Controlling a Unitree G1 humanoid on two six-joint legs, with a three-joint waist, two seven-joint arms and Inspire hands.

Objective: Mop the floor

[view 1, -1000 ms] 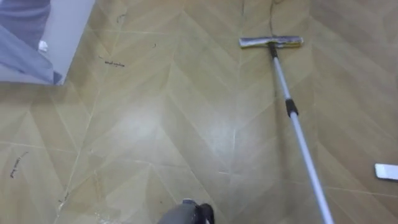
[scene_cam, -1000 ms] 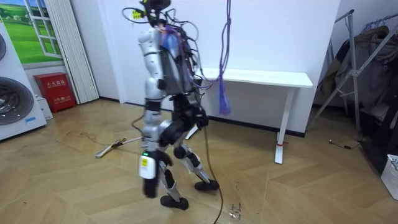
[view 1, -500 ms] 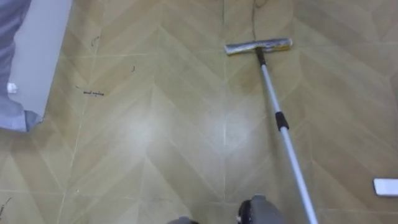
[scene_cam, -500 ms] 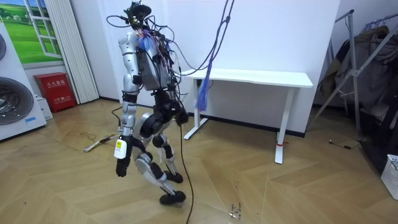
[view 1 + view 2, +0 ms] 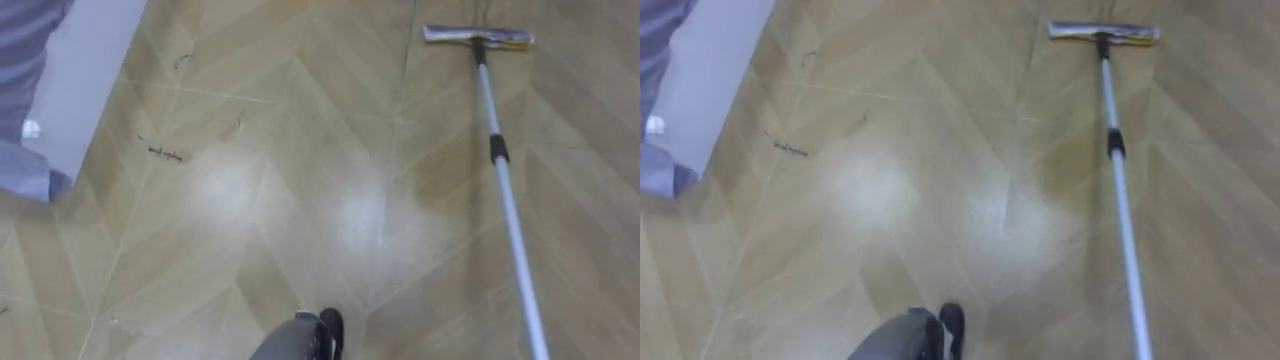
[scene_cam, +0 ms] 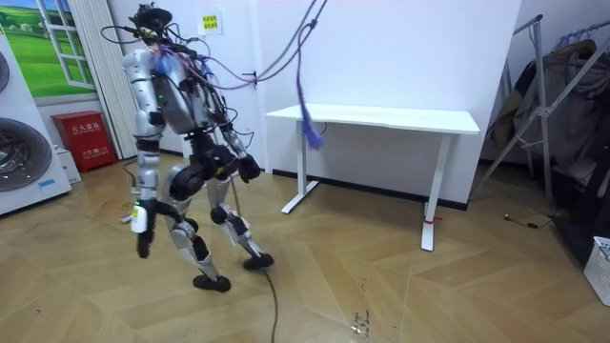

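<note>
Where the left eye view looks down on the herringbone wood floor (image 5: 300, 200), the flat mop (image 5: 478, 37) lies well ahead at the upper right. Its head sits crosswise and its metal pole (image 5: 510, 215), ringed by a black collar (image 5: 498, 150), runs back to the lower right edge; the robot holds it. Dark scribble-like scuffs (image 5: 165, 153) mark the boards at the left and spell nothing legible. A white panel (image 5: 90, 70) fills the upper left corner.

The room view has the robot in a stride at the room view's left, between a washing machine (image 6: 19, 152) and a white bench (image 6: 381, 119). Its left hand (image 6: 141, 236) hangs low and its right hand (image 6: 248, 169) sits by the hip; I cannot tell either's fingers. Print on the red box (image 6: 84, 138) and the yellow wall sign (image 6: 208, 21) is too small to read.
</note>
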